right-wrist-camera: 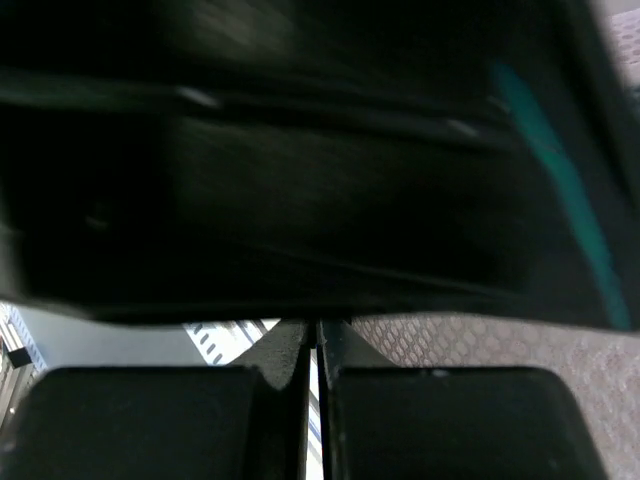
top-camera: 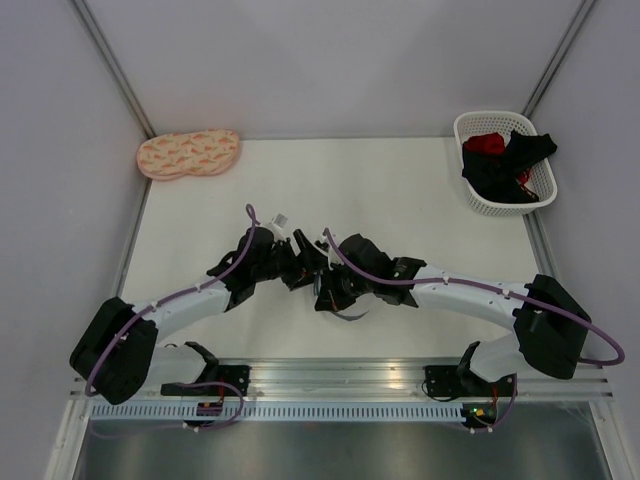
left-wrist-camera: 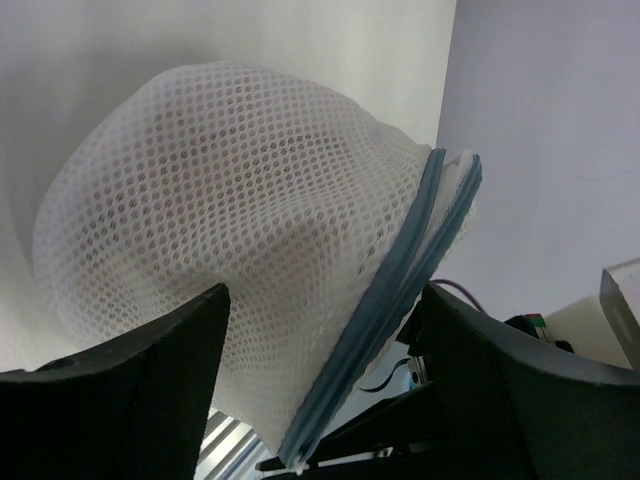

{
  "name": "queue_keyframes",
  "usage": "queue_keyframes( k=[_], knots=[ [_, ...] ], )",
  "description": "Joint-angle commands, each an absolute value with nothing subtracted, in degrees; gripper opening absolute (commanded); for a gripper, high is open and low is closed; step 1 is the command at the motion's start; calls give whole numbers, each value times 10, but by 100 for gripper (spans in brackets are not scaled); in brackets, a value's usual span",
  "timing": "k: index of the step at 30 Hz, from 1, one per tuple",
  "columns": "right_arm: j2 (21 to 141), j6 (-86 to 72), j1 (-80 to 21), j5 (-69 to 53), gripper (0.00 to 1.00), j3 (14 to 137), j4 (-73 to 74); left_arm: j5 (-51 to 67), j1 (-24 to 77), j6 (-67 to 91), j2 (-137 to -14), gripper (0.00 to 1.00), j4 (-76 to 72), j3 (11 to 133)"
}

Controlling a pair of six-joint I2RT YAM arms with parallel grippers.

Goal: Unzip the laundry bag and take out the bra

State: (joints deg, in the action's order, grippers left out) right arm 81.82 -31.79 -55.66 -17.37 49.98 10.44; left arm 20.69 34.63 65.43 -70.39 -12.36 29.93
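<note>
Top external view: the left arm (top-camera: 190,300) and the right arm (top-camera: 460,290) each sweep inward from their bases at the near edge. They curve toward one another and their wrists meet just short of the middle of the table (top-camera: 400,200). Both forearms lie low and roughly level, and the two black wrist heads are crowded together. From this view the heads hide most of what lies between them.

Left wrist view: the left gripper (left-wrist-camera: 325,300) stands spread wide, and the laundry bag (left-wrist-camera: 240,200) fills the gap between its fingers (left-wrist-camera: 140,390). The bag shows as a domed white mesh form. Its grey-blue zipper rim (left-wrist-camera: 425,235) runs slantwise down the right side, just beside the right-hand finger. The mesh meets the inner edge of the left-hand finger. Whether either finger presses the bag cannot be told. A faint warm tint shows through the mesh, but the contents cannot be made out.

Right wrist view: the right gripper (right-wrist-camera: 315,345) is closed, with only a thin slit between its fingers. A dark, blurred body fills the upper frame, and mesh lies behind the right finger. What the fingers pinch, if anything, cannot be told.

Far from the arms, a peach pad (top-camera: 188,154) lies at the table's far left. A white lattice basket (top-camera: 470,140) holding dark garments (top-camera: 505,160) sits at the far right.
</note>
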Motion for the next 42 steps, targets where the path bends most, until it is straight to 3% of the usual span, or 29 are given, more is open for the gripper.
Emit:
queue_keyframes(
  k=[1,2,3,8,9,22,28,35,42],
  knots=[
    [802,-308,-560,-178,0,524,105,258,358,570,-748,79,-141,352],
    [801,-307,-559,-177,1,525,105,261,359,562,-751,74,-140,352],
    [800,-307,-560,-175,0,524,110,262,359,556,-751,60,-143,350],
    [790,-304,-560,-162,1,522,122,238,359,521,-736,17,-118,350],
    [789,-306,-560,-158,1,522,128,233,359,513,-734,4,-110,352],
    [816,-281,-573,-213,0,480,216,123,350,531,-758,2,-52,362],
    [835,-267,-610,-200,0,469,256,126,317,517,-771,2,-40,388],
    [862,-276,-612,-88,1,484,329,176,251,492,-773,2,-33,398],
    [948,-302,-598,136,1,544,402,255,221,449,-812,2,-33,410]
  ],
)
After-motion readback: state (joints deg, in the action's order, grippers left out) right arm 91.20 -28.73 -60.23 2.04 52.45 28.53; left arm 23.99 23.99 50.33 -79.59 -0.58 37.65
